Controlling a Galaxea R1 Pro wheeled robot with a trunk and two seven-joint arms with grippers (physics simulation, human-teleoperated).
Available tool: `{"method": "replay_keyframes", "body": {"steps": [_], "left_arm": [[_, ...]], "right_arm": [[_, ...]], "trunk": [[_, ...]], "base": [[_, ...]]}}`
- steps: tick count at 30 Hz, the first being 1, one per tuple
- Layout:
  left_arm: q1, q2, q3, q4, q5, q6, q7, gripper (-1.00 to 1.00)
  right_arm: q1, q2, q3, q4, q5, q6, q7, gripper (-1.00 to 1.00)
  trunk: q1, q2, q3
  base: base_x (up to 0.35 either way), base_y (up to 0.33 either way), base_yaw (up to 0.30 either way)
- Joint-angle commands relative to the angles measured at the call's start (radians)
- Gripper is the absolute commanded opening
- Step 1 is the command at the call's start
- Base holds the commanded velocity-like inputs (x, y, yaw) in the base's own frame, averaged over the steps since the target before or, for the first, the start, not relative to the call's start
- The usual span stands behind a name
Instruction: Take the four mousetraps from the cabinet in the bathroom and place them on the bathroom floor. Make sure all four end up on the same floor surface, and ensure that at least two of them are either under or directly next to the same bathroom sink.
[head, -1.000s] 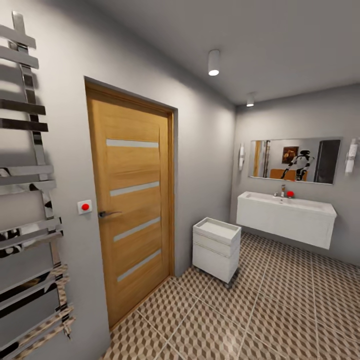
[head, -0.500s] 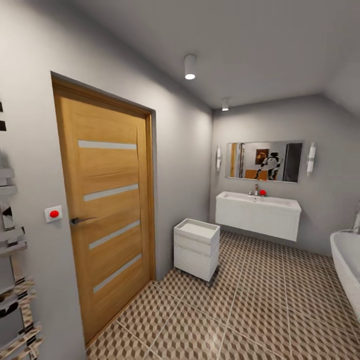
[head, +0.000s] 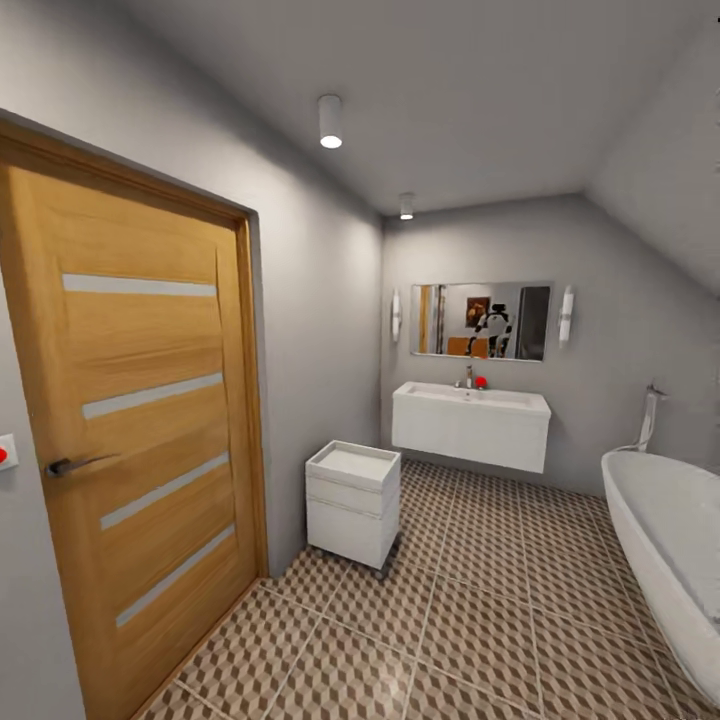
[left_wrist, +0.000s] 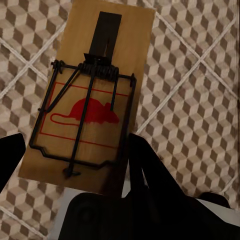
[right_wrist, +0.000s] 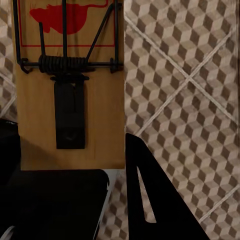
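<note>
A mousetrap (left_wrist: 90, 95), a brown wooden board with a black spring bar and a red mouse print, sits between the dark fingers of my left gripper (left_wrist: 75, 162), which is shut on it above the cube-patterned bathroom floor (left_wrist: 200, 100). My right gripper (right_wrist: 72, 160) is shut on a second mousetrap (right_wrist: 70, 100) over the same tiles (right_wrist: 185, 90). In the head view the white wall-hung bathroom sink (head: 470, 425) hangs on the far wall under a mirror (head: 480, 320), several tiles ahead across the floor (head: 480, 620). The cabinet is in view.
A wooden door (head: 140, 420) is close on the left wall. Beyond it a small white drawer unit (head: 350, 500) stands against that wall. A white oval bathtub (head: 670, 530) fills the right side. Open tiles run between the unit and the tub toward the sink.
The head view has swung right: the chrome towel rail has left the picture, the door has slid to the left edge, and the bathtub has come in at the right.
</note>
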Motion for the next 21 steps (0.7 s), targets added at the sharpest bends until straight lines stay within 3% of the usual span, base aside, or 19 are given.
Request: {"method": "replay_keyframes", "body": {"steps": [1, 14, 21], "left_arm": [[-0.001, 0.000, -0.009, 0.003, 0.009, 0.002, -0.010, -1.00], [-0.001, 0.000, -0.009, 0.002, 0.009, 0.002, -0.005, -1.00], [-0.001, 0.000, -0.009, 0.001, 0.009, 0.002, 0.036, -1.00]], "right_arm": [[0.000, 0.000, -0.009, -0.002, 0.002, 0.006, 0.004, -1.00], [0.000, 0.000, -0.009, -0.002, -0.015, 0.006, 0.004, -1.00], [0.000, 0.000, -0.009, -0.002, -0.015, 0.006, 0.004, -1.00]], "trunk": [[0.001, -0.001, -0.002], [0.001, -0.001, -0.019], [0.001, -0.001, -0.030]], "base": [[0.289, -0.121, -0.204], [0.293, -0.126, -0.183], [0.295, -0.128, -0.135]]}}
